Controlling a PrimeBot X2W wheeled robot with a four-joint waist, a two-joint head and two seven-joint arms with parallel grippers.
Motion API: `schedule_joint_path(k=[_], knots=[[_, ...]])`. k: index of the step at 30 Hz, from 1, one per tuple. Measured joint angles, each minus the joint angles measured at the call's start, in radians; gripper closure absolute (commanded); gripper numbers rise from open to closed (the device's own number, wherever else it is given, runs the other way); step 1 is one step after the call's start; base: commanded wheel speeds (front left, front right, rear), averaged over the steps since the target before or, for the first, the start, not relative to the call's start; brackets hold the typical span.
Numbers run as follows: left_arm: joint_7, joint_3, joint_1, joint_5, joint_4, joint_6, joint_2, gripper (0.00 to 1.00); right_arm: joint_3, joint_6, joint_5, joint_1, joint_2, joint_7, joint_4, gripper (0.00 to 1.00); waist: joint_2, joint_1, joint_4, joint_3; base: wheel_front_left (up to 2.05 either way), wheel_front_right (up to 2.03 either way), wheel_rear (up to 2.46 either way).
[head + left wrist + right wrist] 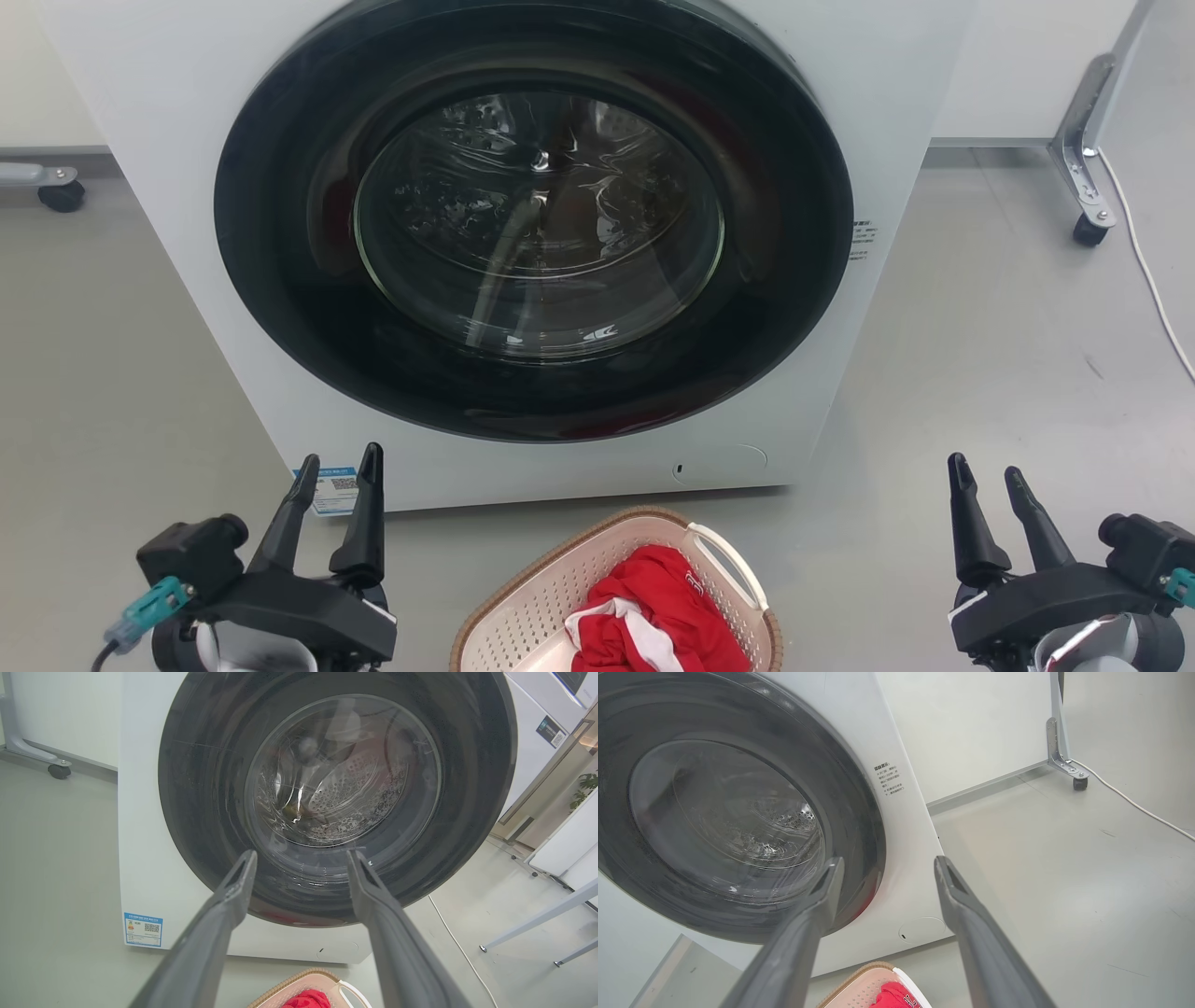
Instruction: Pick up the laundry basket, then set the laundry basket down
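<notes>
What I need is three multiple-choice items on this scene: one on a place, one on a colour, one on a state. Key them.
1. The laundry basket sits: A. on the floor before the washing machine; B. on a shelf; C. inside the drum.
2. The garment in it is: A. blue; B. green; C. red and white.
3. The left end effector is: A. shut on a handle; B. open and empty; C. holding cloth.
Key: 1 A, it rests on the floor at the machine's foot; 2 C, red cloth with white trim; 3 B, its fingers stand apart, nothing between.
</notes>
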Motion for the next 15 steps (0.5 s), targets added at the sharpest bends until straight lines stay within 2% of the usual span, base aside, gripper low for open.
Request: schedule_joint_path(k=[15], knots=[[-0.052,-0.053,0.0,0.168,0.016,0.038,0.004,0.0,0.042,-0.038,-0.179,0.0,-0.013,-0.052,0.005,0.0,0.0,0.0,-0.002,-0.001,0.0,0.0,0.0]])
